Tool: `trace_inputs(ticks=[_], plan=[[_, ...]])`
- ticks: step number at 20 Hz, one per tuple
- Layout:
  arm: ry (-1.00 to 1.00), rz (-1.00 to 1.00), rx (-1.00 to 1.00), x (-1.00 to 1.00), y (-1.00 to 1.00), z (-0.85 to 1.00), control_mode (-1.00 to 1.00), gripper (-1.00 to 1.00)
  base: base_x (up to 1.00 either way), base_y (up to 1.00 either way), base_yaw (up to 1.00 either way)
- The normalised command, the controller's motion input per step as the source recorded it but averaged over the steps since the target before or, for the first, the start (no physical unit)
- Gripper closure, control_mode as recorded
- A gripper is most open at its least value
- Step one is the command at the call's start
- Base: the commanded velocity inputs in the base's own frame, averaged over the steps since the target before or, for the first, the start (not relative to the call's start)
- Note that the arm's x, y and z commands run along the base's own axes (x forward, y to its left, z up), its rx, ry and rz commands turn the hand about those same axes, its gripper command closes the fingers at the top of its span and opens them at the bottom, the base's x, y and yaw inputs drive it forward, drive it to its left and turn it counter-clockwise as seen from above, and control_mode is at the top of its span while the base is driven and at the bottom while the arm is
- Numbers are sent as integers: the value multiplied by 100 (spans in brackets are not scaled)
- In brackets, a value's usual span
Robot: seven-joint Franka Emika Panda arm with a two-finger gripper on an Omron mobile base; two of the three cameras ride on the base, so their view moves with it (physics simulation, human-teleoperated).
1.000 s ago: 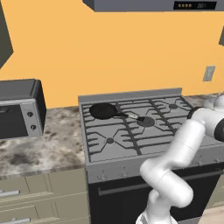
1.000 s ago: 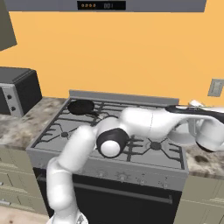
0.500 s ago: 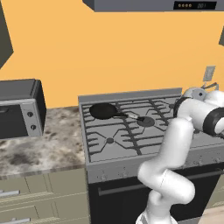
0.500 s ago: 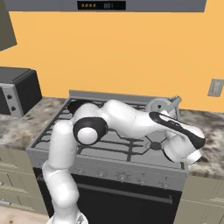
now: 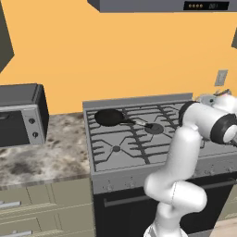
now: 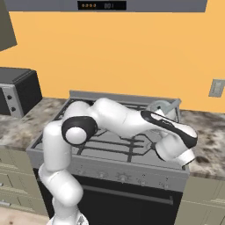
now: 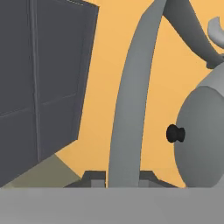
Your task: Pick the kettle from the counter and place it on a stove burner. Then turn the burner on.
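**Kettle in transit over the right side of the stove; set-down is the step in hand**

The kettle (image 6: 161, 107) sits at centre right of the right base view, lifted above the rear right of the stove top, its thin handle angled up toward the wall. In the left base view it shows as a small grey shape (image 5: 209, 99) at the right edge, just behind the arm's wrist. In the hand view the kettle body (image 7: 202, 140) takes the right side, lid knob (image 7: 175, 133) dark at centre right, and the grey handle (image 7: 131, 100) runs from the bottom centre up to the top.

The gripper (image 7: 122, 180) has its two tips at the bottom centre of the hand view, one on each side of the handle's base, so I judge it closed on the handle and carrying the kettle. It looks clear of the grate, though how far I cannot tell.

Outward: grey grates of the stove (image 5: 139, 139), a black frying pan (image 5: 108, 117) on the rear left burner, a free burner cap (image 5: 154, 128) mid stove. Speckled counter (image 6: 206, 136) to the right of the stove, microwave (image 5: 21, 113) at far left.

Judgement: the pick is done, the placing is under way. The next move calls for lowering the kettle level onto a free right-hand burner, releasing, then reaching for the matching knob on the front panel (image 6: 123, 177).
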Motion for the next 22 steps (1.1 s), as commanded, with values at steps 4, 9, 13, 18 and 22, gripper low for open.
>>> trace_inputs(ticks=[4, 9, 13, 18, 22], plan=[[37, -14, 0, 0, -1, 0, -100, 100, 0, 0, 0], [25, -3, 0, 2, 0, 0, -100, 100, 0, 0, 0], [19, -4, 0, 0, 0, 0, -100, 100, 0, 0, 0], [17, -8, 0, -1, -11, 0, -100, 100, 0, 0, 0], [19, -10, 0, -1, -14, 0, -100, 100, 0, 0, 0]])
